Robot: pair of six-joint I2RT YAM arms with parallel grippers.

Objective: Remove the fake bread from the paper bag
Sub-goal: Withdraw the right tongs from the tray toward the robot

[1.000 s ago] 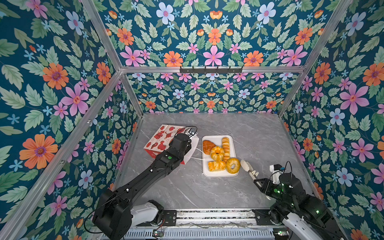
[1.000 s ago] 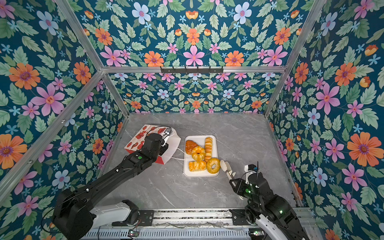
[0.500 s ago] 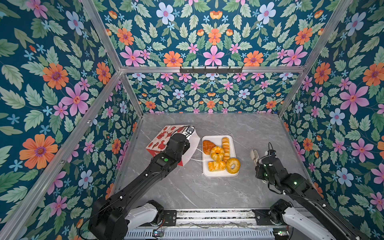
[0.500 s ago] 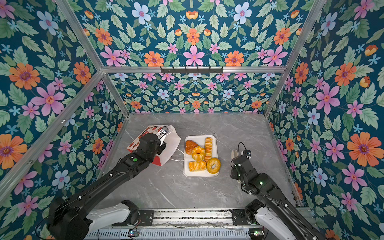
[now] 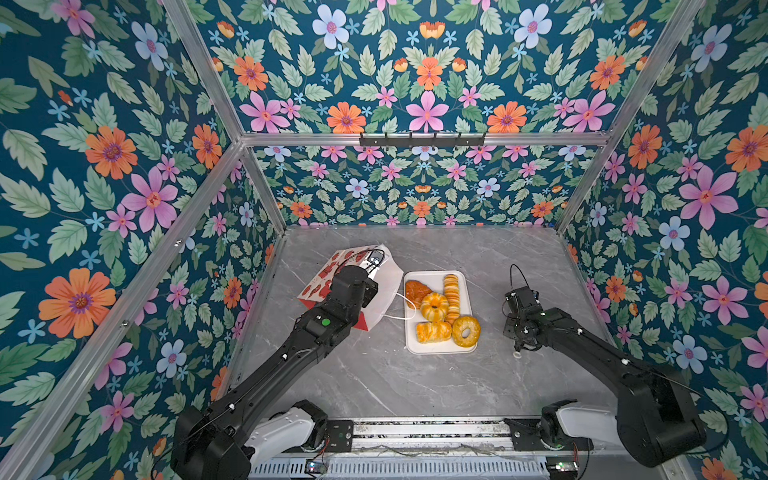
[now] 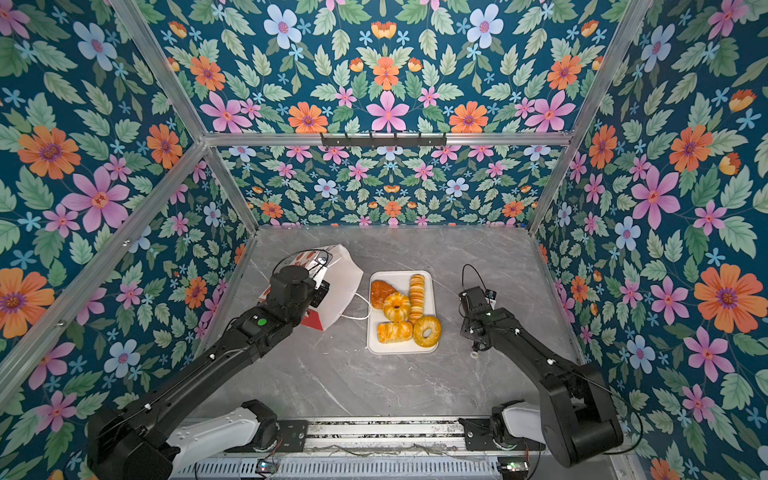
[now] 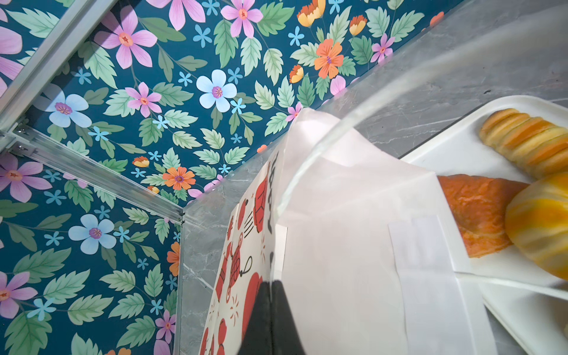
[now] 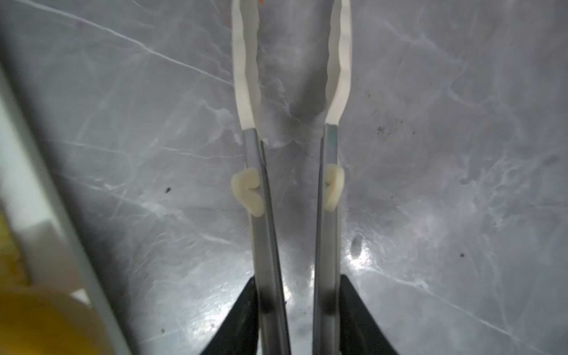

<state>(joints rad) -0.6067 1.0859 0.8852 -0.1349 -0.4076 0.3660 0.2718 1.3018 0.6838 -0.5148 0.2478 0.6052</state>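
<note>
Clamping paper bag (image 5: 386, 291) rim with left gripper (image 7: 272, 295), left of centre, probably to hold mouth open. Clamping tongs (image 8: 259, 239), empty, with right gripper (image 8: 296, 307) over counter (image 5: 374, 374), right of tray (image 5: 430, 277). Finding all fake bread (image 5: 434, 306) on tray, centre; apparently done.

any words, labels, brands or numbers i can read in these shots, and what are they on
Nothing reads in full.
paper bag: black marks, maybe letters, by the red prints, cut off at its fold, unreadable.
bread, tray, tongs: no lettering shows.
green dot on the left arm: blank.
</note>
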